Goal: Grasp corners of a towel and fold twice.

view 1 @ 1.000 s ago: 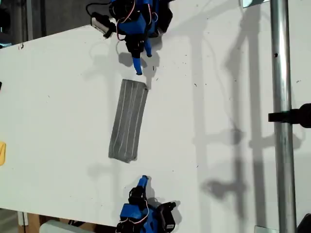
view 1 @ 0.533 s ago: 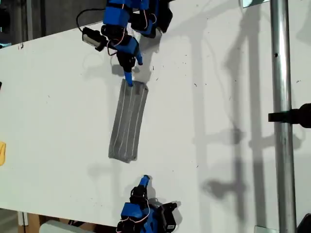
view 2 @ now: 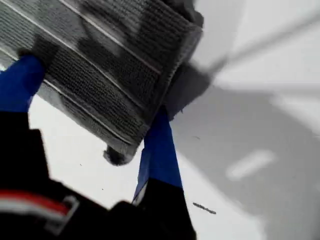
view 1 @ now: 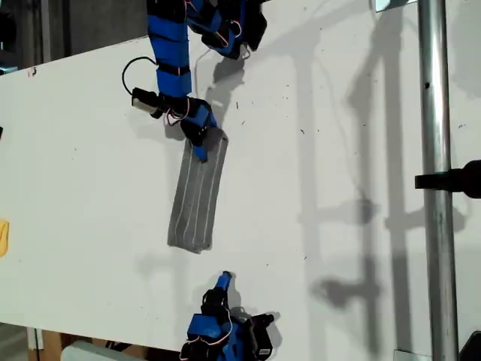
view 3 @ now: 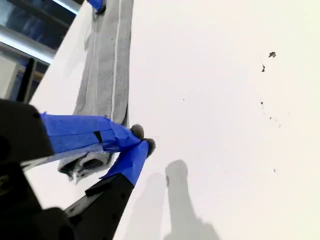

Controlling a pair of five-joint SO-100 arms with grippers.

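Since a second ago my first gripper [view 1: 200, 147] has swung down from near its base at the top of the exterior view and now sits on the far end of the grey rectangular soft cloth towel with thin white stripes [view 1: 198, 194]. Its jaws stand wide in the first wrist view, straddling a rounded corner [view 2: 187, 22] — not closed on it yet. My second gripper [view 3: 142, 140] has not stirred; its blue-taped tips touch, holding nothing, just beside the towel's near end. That towel lies as a narrow strip mid-table, apparently folded once already — I judge the second fold remains.
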